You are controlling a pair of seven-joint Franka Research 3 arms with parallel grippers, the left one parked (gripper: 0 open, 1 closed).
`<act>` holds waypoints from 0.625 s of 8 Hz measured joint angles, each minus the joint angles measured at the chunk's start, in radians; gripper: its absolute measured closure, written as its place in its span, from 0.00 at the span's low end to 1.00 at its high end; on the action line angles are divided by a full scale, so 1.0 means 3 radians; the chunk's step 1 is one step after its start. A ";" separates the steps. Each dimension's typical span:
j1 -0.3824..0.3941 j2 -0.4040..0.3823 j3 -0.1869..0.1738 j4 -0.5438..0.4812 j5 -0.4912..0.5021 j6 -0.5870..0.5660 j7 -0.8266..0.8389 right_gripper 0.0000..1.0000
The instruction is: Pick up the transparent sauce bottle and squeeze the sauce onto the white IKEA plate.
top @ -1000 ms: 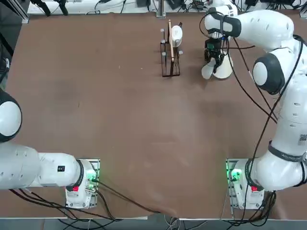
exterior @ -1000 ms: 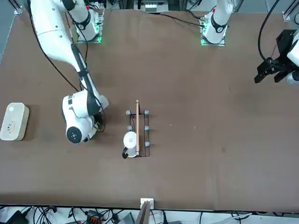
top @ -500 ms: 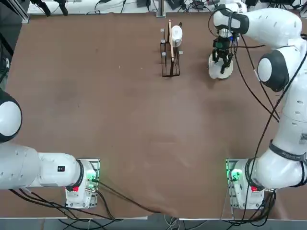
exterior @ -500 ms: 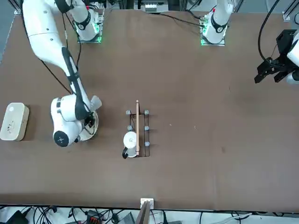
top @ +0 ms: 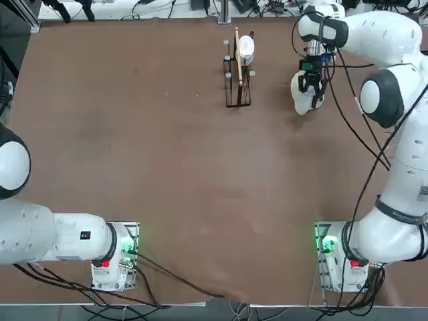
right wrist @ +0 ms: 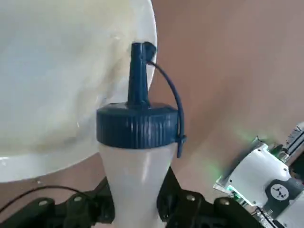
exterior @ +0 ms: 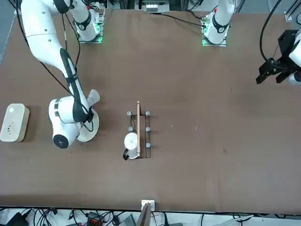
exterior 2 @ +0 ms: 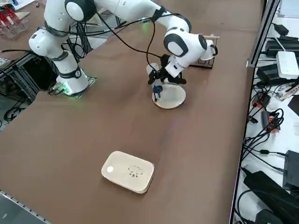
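The right gripper (right wrist: 137, 204) is closing its two fingers firmly around the transparent sauce bottle (right wrist: 137, 183), one finger pressing on each side of the clear-whitish body. In the upper right of the top view, the working arm (top: 394, 100) is reaching over the brown table (top: 167, 167) and holding the bottle there. In the right side view, the bottle is tipping nozzle-down just above the middle of the frame, its dark blue nozzle cap (exterior 2: 158, 88) pointing toward the white IKEA plate (exterior 2: 170, 97). The plate is lying on the table just right of center in the upper half of that frame, and pale, shiny smears are showing across its surface in the wrist view. A thin blue strap (right wrist: 172, 88) is curving from the nozzle tip back to the cap. The white rounded box (exterior 2: 128, 171) is resting well apart from the plate, in the lower middle of the side view. Near the top center of the top view, a black wire rack (top: 229, 83) is holding a wooden stick (top: 238, 57) and a white mug (top: 246, 47).
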 joint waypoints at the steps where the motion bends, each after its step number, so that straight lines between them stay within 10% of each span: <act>1: 0.0041 0.0001 0.0003 -0.0023 0.0000 -0.0044 0.0000 0.63; 5: 0.0244 0.0001 0.0012 -0.0062 0.0076 -0.0051 0.0004 0.63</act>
